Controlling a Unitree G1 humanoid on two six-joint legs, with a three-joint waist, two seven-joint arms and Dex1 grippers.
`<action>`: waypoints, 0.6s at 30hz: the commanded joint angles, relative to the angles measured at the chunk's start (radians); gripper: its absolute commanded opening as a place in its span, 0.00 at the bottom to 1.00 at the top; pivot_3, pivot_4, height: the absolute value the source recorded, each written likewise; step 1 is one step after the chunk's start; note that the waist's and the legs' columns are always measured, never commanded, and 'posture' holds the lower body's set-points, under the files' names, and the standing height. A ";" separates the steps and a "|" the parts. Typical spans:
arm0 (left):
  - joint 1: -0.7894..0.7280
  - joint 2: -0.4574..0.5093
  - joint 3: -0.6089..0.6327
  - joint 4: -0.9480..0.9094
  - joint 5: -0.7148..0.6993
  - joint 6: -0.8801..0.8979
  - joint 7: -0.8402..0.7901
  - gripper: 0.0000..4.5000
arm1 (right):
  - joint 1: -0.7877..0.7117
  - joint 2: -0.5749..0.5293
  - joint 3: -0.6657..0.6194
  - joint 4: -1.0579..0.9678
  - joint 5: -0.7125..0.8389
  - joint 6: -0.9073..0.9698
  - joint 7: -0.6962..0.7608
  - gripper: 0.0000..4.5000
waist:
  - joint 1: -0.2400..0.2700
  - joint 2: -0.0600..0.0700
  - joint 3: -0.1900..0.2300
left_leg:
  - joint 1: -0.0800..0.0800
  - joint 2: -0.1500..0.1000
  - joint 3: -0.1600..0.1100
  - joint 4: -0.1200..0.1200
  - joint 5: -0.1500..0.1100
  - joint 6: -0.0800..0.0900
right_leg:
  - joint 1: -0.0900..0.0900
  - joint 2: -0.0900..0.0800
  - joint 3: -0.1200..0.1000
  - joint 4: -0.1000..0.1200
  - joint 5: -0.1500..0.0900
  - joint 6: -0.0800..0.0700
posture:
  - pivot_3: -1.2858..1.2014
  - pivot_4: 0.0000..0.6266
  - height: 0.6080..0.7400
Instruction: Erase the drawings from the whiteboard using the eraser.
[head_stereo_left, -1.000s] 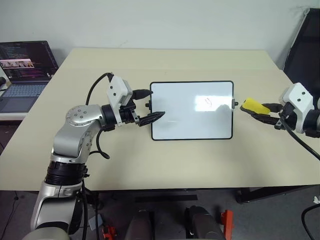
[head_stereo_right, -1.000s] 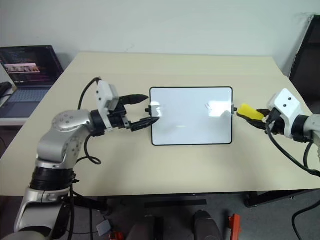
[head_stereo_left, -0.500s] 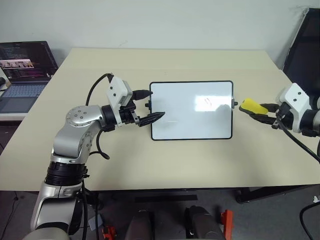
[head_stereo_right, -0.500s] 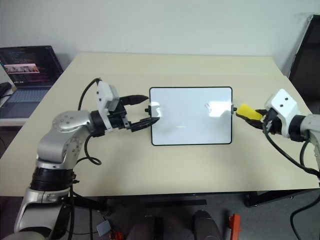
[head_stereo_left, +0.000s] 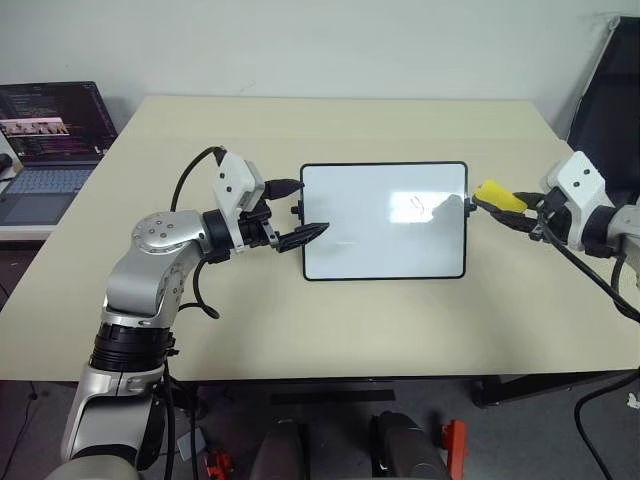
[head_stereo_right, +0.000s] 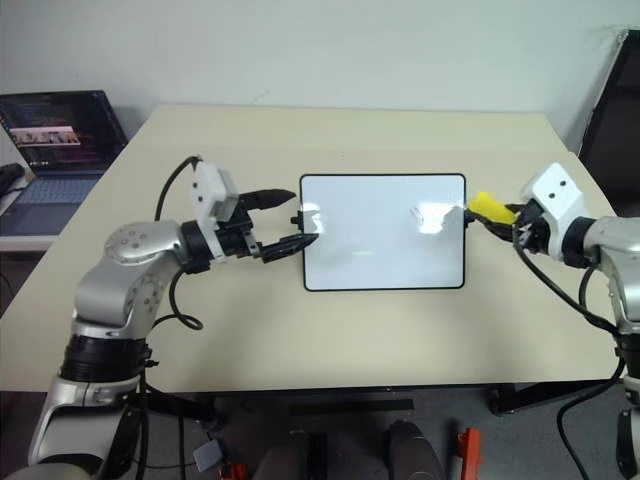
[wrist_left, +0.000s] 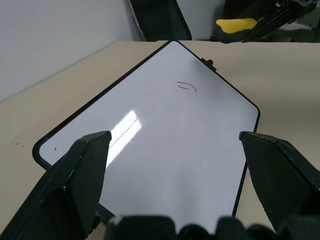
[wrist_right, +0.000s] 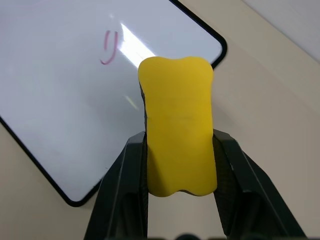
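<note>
One glossy white whiteboard with a black frame (head_stereo_left: 384, 221) lies at centre frame, bearing one small red scribble (head_stereo_left: 418, 205). The right gripper (head_stereo_left: 503, 207), at right, clamps one yellow block eraser (head_stereo_left: 497, 196); the left gripper (head_stereo_left: 303, 212) spreads wide at the board's left edge.

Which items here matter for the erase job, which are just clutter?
Job:
- whiteboard, flat on the table
- drawings, red scribbles near the board's right side
- eraser, yellow, clamped in the right gripper, at the board's right edge
- left gripper, open at the board's left edge

Lying about:
- laptop, on a side surface to the left
- dark panel, far right
</note>
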 joint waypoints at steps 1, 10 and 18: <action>-0.003 0.011 0.018 -0.036 -0.003 -0.003 0.007 1.00 | -0.035 -0.011 0.005 0.003 -0.022 -0.021 -0.004 0.29 | -0.001 0.000 0.000 | 0.000 0.000 0.000 0.000 0.000 0.000 | 0.000 0.000 0.000 0.000 0.000 0.000 | 0.52 0.24 1.00; 0.001 0.011 0.020 -0.041 -0.005 0.000 0.010 1.00 | -0.065 0.027 0.019 -0.006 -0.016 -0.021 -0.007 0.29 | -0.001 0.000 0.000 | 0.000 0.000 0.000 0.000 0.000 0.000 | 0.000 0.000 0.000 0.000 0.000 0.000 | 0.52 0.24 1.00; -0.008 0.003 0.014 -0.033 -0.003 -0.003 0.012 1.00 | -0.106 0.129 0.062 0.003 -0.025 -0.032 -0.035 0.29 | -0.003 0.000 0.000 | 0.000 0.000 0.000 0.000 0.000 0.000 | 0.000 0.000 0.000 0.001 0.001 -0.002 | 0.52 0.24 1.00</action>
